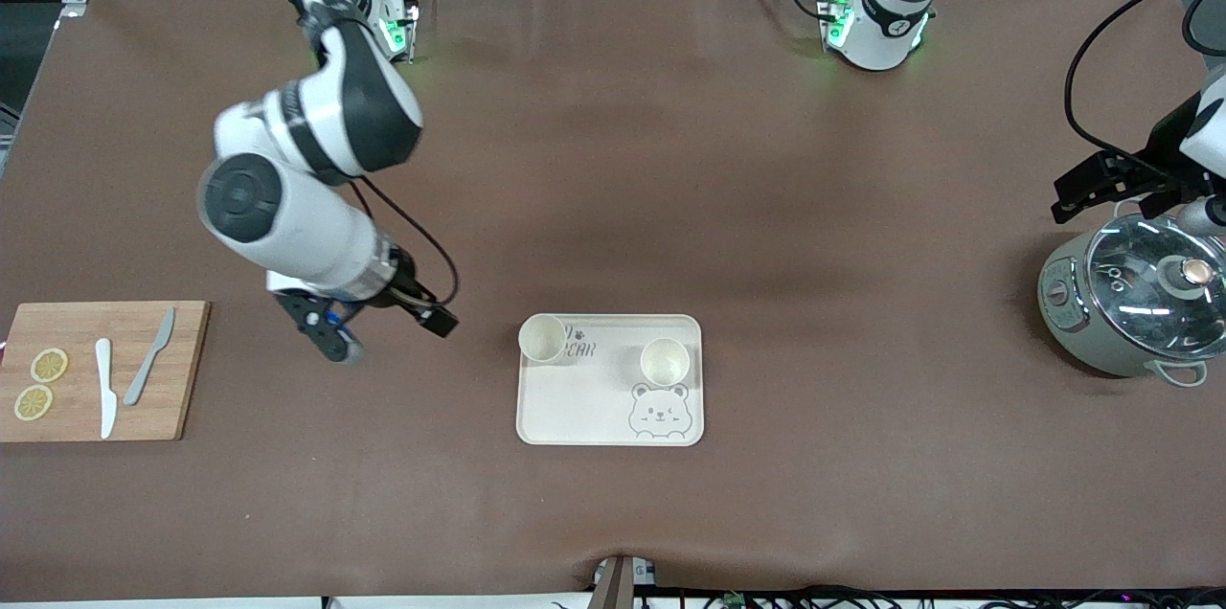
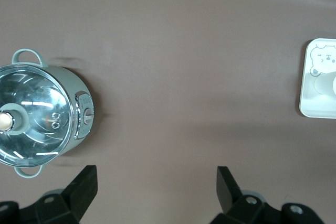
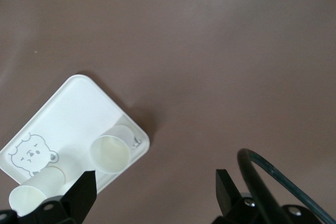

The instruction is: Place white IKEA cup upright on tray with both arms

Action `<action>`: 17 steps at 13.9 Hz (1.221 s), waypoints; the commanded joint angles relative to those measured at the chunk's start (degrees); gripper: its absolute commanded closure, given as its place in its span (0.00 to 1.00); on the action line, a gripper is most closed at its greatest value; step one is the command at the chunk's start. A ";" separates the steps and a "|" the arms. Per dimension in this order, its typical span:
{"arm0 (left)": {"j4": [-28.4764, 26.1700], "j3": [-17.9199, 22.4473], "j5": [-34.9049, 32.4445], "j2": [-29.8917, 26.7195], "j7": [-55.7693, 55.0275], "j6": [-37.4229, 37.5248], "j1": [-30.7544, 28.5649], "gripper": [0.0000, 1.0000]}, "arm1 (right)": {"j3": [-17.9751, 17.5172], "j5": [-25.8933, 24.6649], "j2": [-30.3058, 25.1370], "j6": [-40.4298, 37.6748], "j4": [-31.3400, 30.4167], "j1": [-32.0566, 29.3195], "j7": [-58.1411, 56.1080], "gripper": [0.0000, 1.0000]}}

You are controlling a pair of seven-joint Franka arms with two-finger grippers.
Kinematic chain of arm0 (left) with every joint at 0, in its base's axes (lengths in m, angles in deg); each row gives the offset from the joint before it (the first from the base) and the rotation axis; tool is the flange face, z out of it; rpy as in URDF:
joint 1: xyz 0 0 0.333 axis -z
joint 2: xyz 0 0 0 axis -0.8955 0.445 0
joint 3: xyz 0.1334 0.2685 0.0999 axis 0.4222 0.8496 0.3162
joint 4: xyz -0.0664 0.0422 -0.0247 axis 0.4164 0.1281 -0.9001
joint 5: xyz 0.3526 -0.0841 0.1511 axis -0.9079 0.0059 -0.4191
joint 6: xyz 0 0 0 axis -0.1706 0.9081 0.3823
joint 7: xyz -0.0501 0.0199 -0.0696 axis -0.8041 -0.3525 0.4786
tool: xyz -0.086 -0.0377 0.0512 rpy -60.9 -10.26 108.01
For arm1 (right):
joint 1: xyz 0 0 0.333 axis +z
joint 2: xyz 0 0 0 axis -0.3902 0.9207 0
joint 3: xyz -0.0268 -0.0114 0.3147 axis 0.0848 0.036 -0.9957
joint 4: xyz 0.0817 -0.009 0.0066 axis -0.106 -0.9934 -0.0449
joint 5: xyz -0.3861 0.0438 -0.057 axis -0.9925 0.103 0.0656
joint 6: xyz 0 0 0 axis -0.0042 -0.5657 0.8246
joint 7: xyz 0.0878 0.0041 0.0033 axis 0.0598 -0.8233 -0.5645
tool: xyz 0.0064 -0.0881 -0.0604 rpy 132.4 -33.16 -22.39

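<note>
The cream tray (image 1: pixel 575 403) with the bear drawing lies near the middle of the table. Two white cups stand upright on it: one (image 1: pixel 543 338) at the corner toward the right arm's end, one (image 1: pixel 665 361) just above the bear face. My right gripper (image 1: pixel 330 336) is open and empty over bare table between the tray and the cutting board. In the right wrist view, the open right gripper (image 3: pixel 155 179) is clear of the tray (image 3: pixel 68 119) and both cups (image 3: pixel 110 154) (image 3: pixel 29 195). My left gripper (image 1: pixel 1092 188) (image 2: pixel 156 174) is open and empty beside the pot.
A grey-green pot with a glass lid (image 1: pixel 1135 303) (image 2: pixel 42 111) stands at the left arm's end. A wooden cutting board (image 1: pixel 101 370) with two knives and two lemon slices lies at the right arm's end. The tray's edge shows in the left wrist view (image 2: pixel 317 82).
</note>
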 commanded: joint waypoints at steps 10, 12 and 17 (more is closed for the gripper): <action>1.07 -0.28 -0.42 0.94 0.85 -0.06 -0.23 0.00 | -3.21 -0.32 -24.12 -16.75 -9.97 -24.35 -44.33 0.00; 1.16 -0.19 -0.60 1.12 0.85 -0.06 0.04 0.00 | -3.13 -0.93 -25.44 -18.42 -9.53 -26.31 -49.90 0.00; 1.16 -0.19 -0.68 1.30 0.85 -0.85 -0.49 0.00 | -2.95 -5.76 -26.94 -18.60 -9.35 -21.83 -50.36 0.00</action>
